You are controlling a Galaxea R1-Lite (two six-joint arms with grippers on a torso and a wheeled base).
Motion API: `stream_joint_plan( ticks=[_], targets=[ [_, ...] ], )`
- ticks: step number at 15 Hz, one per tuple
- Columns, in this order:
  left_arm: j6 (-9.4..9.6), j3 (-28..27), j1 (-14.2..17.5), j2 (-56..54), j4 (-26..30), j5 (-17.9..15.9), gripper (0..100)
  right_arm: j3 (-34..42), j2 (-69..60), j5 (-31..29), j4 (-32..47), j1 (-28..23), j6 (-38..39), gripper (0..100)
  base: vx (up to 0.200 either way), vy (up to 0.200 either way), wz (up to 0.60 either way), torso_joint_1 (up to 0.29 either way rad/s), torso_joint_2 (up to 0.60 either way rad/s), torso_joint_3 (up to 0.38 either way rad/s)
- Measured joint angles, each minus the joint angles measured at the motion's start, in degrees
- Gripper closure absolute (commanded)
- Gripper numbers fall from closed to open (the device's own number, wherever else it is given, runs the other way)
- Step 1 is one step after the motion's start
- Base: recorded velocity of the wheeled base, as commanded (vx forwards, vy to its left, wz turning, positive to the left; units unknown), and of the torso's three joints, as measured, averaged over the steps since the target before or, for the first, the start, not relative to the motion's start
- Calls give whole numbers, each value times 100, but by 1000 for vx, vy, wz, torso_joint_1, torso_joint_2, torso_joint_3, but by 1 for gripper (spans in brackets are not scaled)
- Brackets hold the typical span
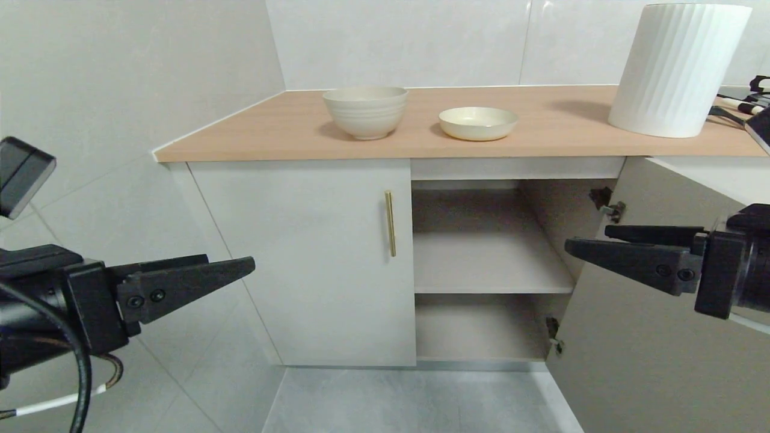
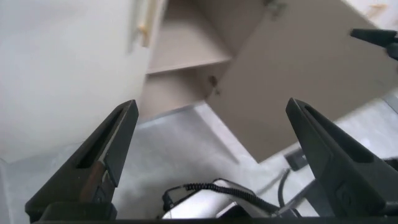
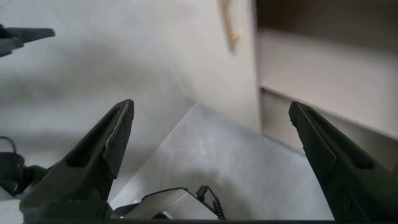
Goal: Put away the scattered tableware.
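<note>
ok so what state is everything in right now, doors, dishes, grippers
left cabinet door, shut
right cabinet door, swung wide open
deep bowl, upright on the countertop, not yet put away
shallow dish, upright on the countertop beside the bowl, apart from it
left gripper, open, holding nothing
right gripper, open, holding nothing

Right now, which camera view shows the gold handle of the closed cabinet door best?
The head view: the whole gold handle stands upright on the closed door. Both wrist views catch only part of it, cut off at the picture's edge.
</note>
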Motion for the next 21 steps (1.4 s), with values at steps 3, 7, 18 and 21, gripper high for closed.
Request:
stream_joint_plan(
  ticks=[3,7,18,21],
  targets=[
    [-2,-32,63,0,0,-4,0,0,2,2,-2,6,0,0,200,0,0,1,2,1],
    [9,-40,101,20,-40,51,0,0,4,2,-2,4,0,0,50,0,0,2,-1,1],
    [-24,-71,154,91,-172,243,0,9,0,-2,0,-5,0,0,0,55,0,2,1,1],
    [127,-7,149,85,-156,238,0,11,2,9,-9,9,-2,0,0,0,0,0,0,0]
  ],
)
